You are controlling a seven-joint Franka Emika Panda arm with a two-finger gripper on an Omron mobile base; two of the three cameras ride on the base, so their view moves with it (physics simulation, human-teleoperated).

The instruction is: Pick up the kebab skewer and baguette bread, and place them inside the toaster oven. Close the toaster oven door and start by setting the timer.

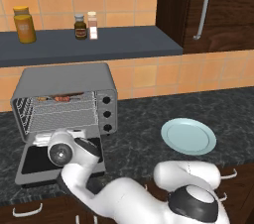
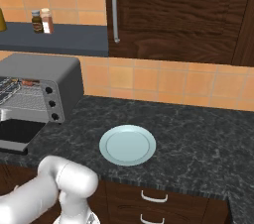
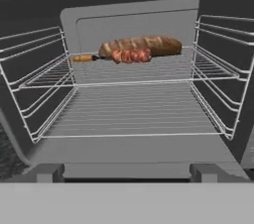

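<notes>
Countertop (image 2: 198,134) dark speckled stone, orange tiled wall (image 2: 163,82), wooden cabinet (image 2: 173,15)

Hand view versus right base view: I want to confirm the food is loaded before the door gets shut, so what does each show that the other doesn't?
Hand view: the baguette bread lying at the back of the wire rack, with the kebab skewer just in front of it, and the open gripper facing the cavity.

Right base view: the plate on the counter, the oven's three knobs, two small jars on the shelf, and the cabinet handle.

Both: the toaster oven with its toaster oven door folded down.
</notes>
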